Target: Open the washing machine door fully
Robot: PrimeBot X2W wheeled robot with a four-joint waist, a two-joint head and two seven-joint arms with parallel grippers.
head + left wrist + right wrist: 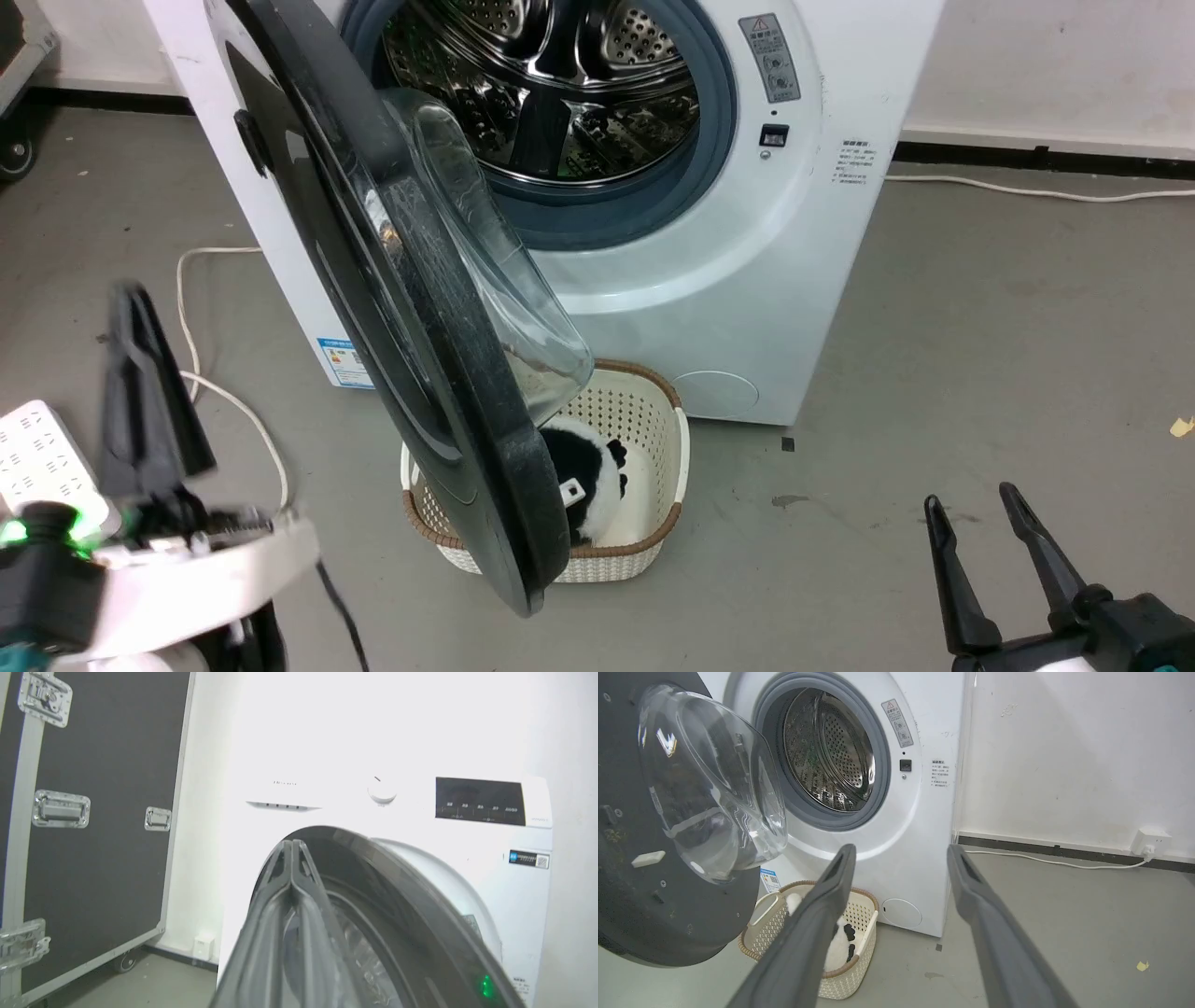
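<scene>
Grey floor (934,327) runs up to a white wall (1027,56), and the washer (747,280) is set against it. Its door (327,233) is seen swung out on the hinge at the robot's left, roughly edge-on to the head view, with its glass bowl (504,280) turned toward the drum (560,84). It is judged about half open, not fully. A basket (667,411) holding a black-and-white plush (588,476) is seen just in front of the washer, below the door's lower edge. A cable (196,373) and a power strip (37,457) lie on the floor at the left.

Several things could go wrong from here. The left gripper (131,299) is placed on the door's outer side, so a push from there would be expected to close the door rather than open it. Narrow fingers could slip on the glossy face or the curved glass, and the door could then swing back. The basket could be knocked if the right arm is brought in low, and the cable could be snagged by the left arm.

The left gripper's fingers are pressed together with nothing held, and in the head view it is apart from the door. The right gripper (971,499) is spread wide and empty, well clear of the washer, and is pointed toward the washer's right edge.
</scene>
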